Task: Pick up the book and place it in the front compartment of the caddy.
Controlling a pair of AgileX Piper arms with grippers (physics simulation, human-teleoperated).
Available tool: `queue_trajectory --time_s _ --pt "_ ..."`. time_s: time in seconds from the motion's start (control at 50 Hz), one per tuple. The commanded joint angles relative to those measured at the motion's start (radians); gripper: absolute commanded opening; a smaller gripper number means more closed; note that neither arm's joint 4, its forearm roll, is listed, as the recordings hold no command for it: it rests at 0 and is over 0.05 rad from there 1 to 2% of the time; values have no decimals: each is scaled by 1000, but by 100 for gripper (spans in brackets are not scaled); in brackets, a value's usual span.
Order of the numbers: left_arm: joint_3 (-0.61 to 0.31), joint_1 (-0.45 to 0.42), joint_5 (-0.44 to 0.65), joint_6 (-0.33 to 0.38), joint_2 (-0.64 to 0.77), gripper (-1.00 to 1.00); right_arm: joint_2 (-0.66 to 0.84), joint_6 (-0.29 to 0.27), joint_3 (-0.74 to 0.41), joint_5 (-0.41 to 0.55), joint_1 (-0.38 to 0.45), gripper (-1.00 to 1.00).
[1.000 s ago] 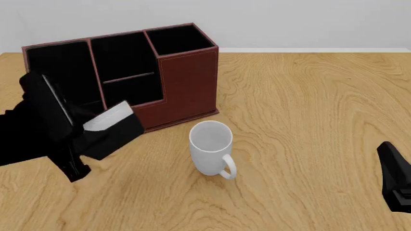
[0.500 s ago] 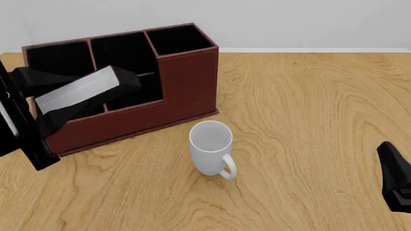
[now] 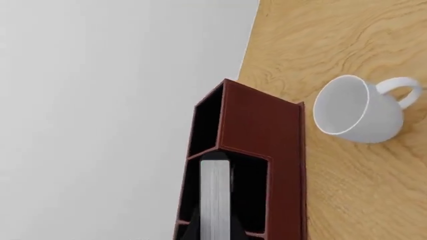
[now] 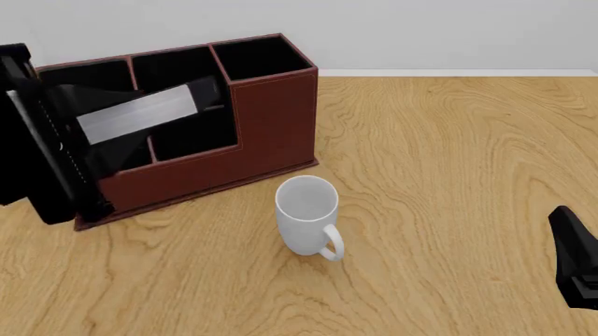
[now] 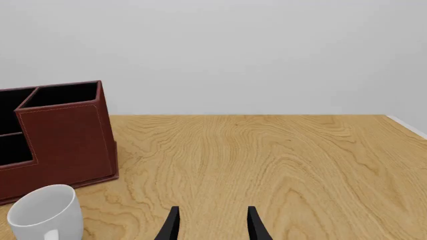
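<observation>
Book: rigid, compact hardcover; left hand pinches its covers at one end above caddy; right hand spread.

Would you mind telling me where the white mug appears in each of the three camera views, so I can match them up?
Front view: the white mug stands at lower centre, on the table in front of the caddy's tall end.
Left wrist view: the mug is at upper right, beside the caddy.
Right wrist view: the mug is at the bottom left corner, partly cut off.
Shared landmark: the caddy's tall end section.
</observation>
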Motion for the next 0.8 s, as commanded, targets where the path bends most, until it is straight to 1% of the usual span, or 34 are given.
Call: queue_trajectory --time_s 0.02,0.12,0.16,0.18,0.2,0.28,0.48,0.62,0.72,0.76,0.78,0.8 --pt "-10 31 -125 79 73 -100 0 0 0 0 0 100" --pt "-18 52 -159 98 108 -100 0 0 0 0 0 100" --pt "-16 66 -172 109 121 -100 0 0 0 0 0 100" --pt "-18 86 -187 115 138 -100 0 0 0 0 0 100" --pt "-21 79 -185 112 137 -100 0 0 0 0 0 100" --pt "-8 95 -224 135 162 -100 0 0 0 0 0 100" --pt "-11 107 -277 140 210 -100 0 0 0 0 0 100" --pt "-47 100 -268 113 225 -100 0 0 0 0 0 100" --pt "-46 98 -297 118 246 -100 0 0 0 0 0 100" --pt "-59 97 -298 106 254 -100 0 0 0 0 0 100" --pt "-51 101 -324 121 264 -100 0 0 0 0 0 100" --pt "-55 106 -320 117 271 -100 0 0 0 0 0 100"
